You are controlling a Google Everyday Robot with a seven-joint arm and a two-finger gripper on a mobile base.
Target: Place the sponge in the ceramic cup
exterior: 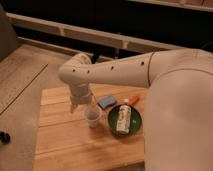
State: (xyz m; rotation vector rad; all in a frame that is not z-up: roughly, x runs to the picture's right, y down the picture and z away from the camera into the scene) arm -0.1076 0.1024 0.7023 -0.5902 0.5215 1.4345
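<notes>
The white robot arm's gripper (84, 105), jaws apart, hangs just beside a small pale round ceramic cup (92, 116) on a wooden slatted table (65, 145); a flat blue rectangular sponge (106, 102) lies nearby.

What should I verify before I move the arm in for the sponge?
1. Sponge lies free on the table, just behind the ceramic cup: ok.
2. Cup upright, mouth uncovered: ok.
3. Gripper open and holding nothing: ok.
4. Gripper lined up over the sponge: not ok; it hangs to the picture's left of it, near the cup.
5. Gap between gripper and cup rim: cannot tell.
6. Green bowl clear of the sponge: ok; it sits beside the cup.
</notes>
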